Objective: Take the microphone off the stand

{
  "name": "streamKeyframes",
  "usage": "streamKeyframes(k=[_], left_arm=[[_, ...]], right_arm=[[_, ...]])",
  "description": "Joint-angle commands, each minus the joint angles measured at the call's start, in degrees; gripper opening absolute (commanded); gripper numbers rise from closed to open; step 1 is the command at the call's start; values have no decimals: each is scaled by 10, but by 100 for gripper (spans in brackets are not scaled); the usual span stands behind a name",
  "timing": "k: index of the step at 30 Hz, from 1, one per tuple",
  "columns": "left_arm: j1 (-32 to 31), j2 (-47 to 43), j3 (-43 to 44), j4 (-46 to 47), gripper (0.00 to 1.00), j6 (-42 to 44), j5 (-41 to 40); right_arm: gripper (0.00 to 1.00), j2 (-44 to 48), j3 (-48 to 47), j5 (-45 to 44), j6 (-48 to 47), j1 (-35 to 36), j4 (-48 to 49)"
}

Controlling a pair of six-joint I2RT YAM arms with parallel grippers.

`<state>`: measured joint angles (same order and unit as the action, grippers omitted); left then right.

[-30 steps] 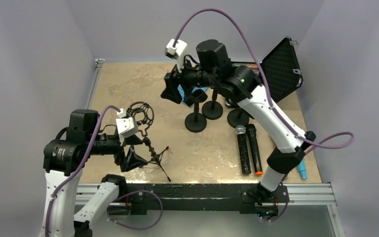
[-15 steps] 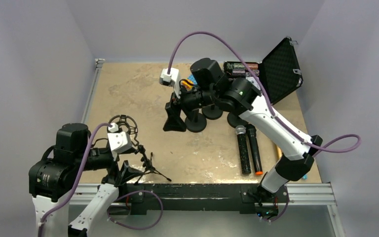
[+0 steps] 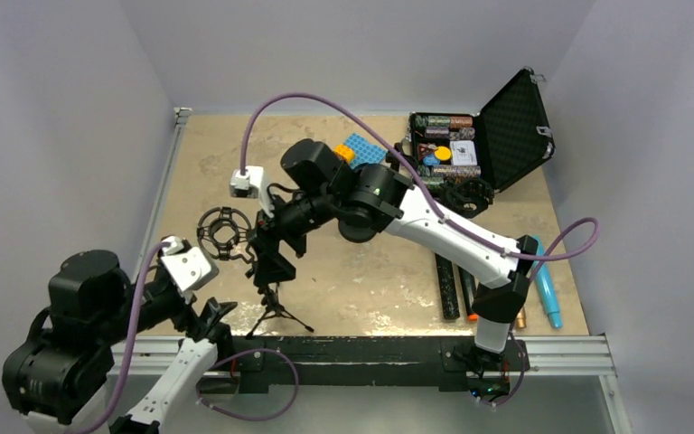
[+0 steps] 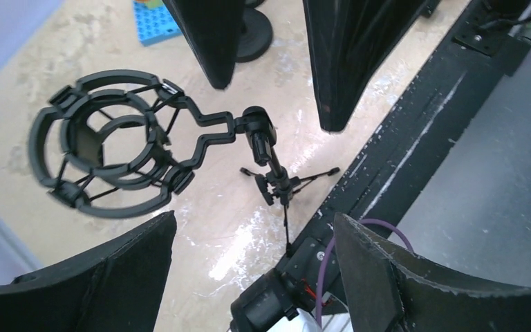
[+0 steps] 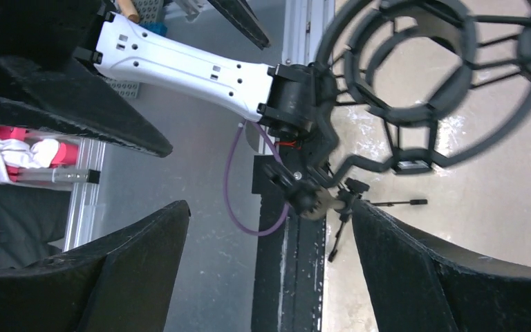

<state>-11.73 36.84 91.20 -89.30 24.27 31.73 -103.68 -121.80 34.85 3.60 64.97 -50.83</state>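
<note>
Seemingly to grip it, the right tool hangs wide over the tripod stand left of centre, while the left tool, likewise wide, sits lower left.

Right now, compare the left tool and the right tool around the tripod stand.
Place: the right tool hangs over the tripod stand, at its stem; the left tool sits off to the stand's left, by the near edge of the table.
Reach: the right tool rides a right arm stretched across the table; the left tool rides a left arm folded at that edge.
Shared: both tools are open and neither grips the stand, whose shock-mount ring is empty.
</note>
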Motion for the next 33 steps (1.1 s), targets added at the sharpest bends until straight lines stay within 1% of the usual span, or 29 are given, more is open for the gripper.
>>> streamKeyframes(k=[1, 3, 5, 11, 13, 15, 17, 20, 21, 23, 26, 30, 33], left_arm=[[-2, -25, 49, -104, 88, -33, -44], [-2, -29, 67, -120, 88, -32, -49], [-2, -31, 77, -128, 88, -30, -58], [-2, -33, 81, -129, 88, -31, -51], [-2, -33, 81, -129, 88, -31, -48], [-2, -36, 81, -130, 88, -31, -48], [-2, -38, 80, -131, 88, -31, -49], [-2, -42, 78, -130, 88, -33, -47], [-2, -43, 77, -130, 88, -33, -47], [-2, -45, 74, -128, 88, -32, -47], [-2, -47, 69, -123, 88, -24, -43], [-2, -52, 55, -118, 87, 9, -9], [-2, -70, 7, -110, 87, 64, 34]], right_arm=[[93, -6, -44, -76, 42, 42, 32], [94, -8, -46, -124, 47, 60, 32], [94, -15, -53, -148, 52, 75, 32], [96, -51, -76, -260, 89, 94, 22], [96, -59, -78, -286, 103, 95, 21], [94, -70, -82, -293, 107, 95, 24], [90, -78, -88, -302, 110, 95, 26], [80, -86, -93, -324, 110, 95, 30], [75, -86, -93, -328, 106, 95, 32], [70, -83, -92, -336, 89, 93, 34], [59, -68, -74, -325, 57, 84, 39], [42, -26, -21, -269, 12, 47, 39], [30, 6, 35, -179, 0, -8, 34]])
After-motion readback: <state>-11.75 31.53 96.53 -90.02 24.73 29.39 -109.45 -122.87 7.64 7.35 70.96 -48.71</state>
